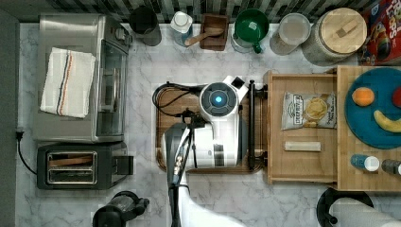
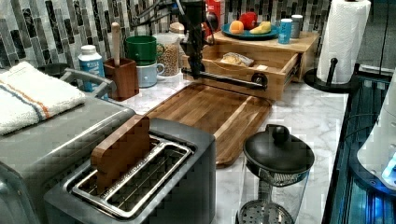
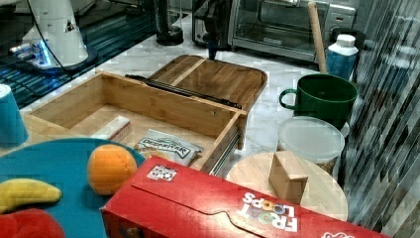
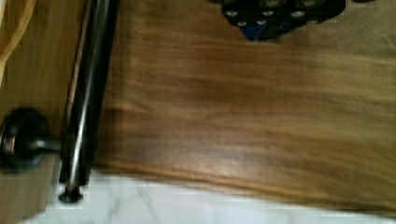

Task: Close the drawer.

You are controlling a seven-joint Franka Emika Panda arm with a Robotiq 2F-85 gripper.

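Drawer (image 1: 302,163) open, chips inside; gripper (image 2: 195,70) hangs just beside handle (image 1: 251,124), likely lined up to push; finger spread unclear.

The drawer (image 1: 302,163) was pale matt wood with a glossy black metal bar handle (image 4: 86,98); the board (image 2: 210,109) was darker smooth wood; the table (image 1: 208,61) was polished white marble.

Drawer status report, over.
Drawer open, chip bag inside. Hand beside black handle, above cutting board. Nothing blocking its path.
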